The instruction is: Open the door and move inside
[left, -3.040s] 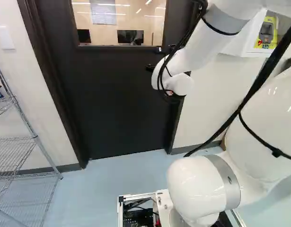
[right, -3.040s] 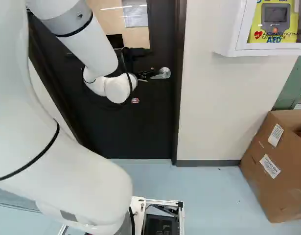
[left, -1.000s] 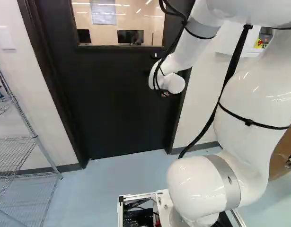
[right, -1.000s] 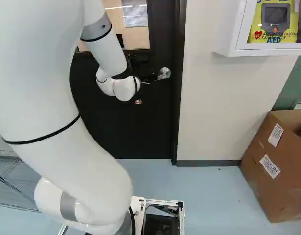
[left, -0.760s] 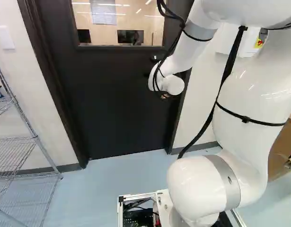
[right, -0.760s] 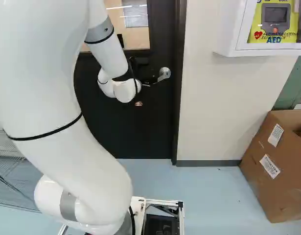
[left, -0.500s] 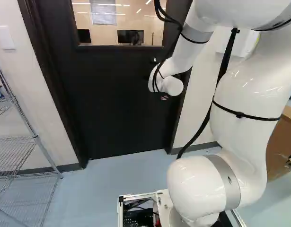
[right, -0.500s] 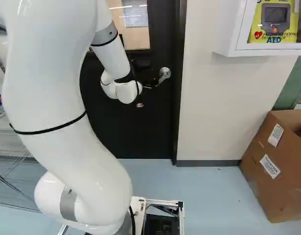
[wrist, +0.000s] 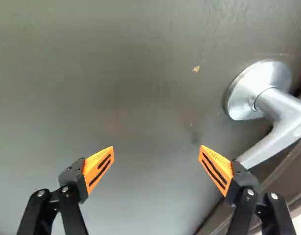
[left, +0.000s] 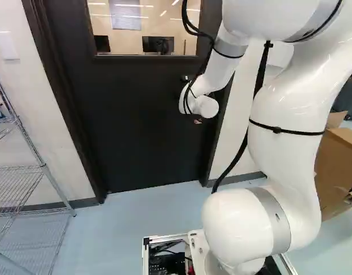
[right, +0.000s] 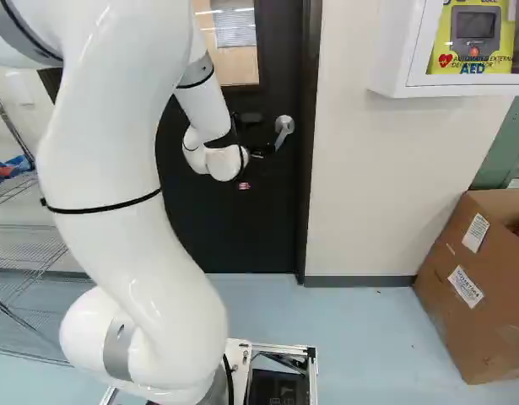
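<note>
In the right base view, my gripper [right: 261, 152] is partly hidden behind the wrist, by the door lever. The black door [left: 147, 126] stands closed in its frame. Its silver handle [right: 283, 128] has its lever slanting steeply downward. Seen from the wrist, the gripper [wrist: 156, 147] has its two orange-padded fingers wide apart, facing the door's dark surface, nothing between them. The round base of the handle [wrist: 258, 88] lies outside and ahead of one finger; the lever's end passes behind that finger. Whether they touch is unclear.
A wire shelf [left: 27, 166] stands left of the door in the left base view. At the right of the right base view are a cardboard box [right: 474, 287] and a white wall cabinet [right: 394, 63]. The door frame [right: 305, 186] borders the handle side.
The lever has turned from nearly level to steeply downward. The wrist has sunk slightly beside it, and my upper arm has swung left in the left base view. The base has stayed put.
</note>
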{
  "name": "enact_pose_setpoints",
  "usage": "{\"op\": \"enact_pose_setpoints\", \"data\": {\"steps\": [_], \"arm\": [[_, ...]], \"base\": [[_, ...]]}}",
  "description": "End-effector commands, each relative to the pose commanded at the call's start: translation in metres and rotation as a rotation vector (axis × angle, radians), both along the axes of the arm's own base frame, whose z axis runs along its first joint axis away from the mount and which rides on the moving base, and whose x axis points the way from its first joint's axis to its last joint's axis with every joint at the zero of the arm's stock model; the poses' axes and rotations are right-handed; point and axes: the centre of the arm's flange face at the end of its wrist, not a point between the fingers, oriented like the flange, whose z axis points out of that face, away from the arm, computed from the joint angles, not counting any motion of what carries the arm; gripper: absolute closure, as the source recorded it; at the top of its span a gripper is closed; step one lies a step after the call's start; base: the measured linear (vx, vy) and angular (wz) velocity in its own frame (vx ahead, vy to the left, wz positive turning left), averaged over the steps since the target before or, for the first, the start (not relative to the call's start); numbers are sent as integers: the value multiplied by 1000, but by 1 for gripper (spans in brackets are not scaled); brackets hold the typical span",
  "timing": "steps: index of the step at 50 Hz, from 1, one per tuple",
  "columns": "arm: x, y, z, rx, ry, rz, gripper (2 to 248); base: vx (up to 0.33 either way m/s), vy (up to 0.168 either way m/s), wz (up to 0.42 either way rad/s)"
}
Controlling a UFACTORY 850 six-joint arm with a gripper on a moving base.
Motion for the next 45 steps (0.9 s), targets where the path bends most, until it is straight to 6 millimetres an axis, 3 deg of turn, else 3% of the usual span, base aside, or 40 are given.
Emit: {"op": "enact_pose_setpoints", "data": {"steps": [29,45], "arm": [[44,-5,-36,13,38,-28,3],[75,-3,-44,33,25,-58,3]], "base": [[0,0,0],[-4,1,1]]}}
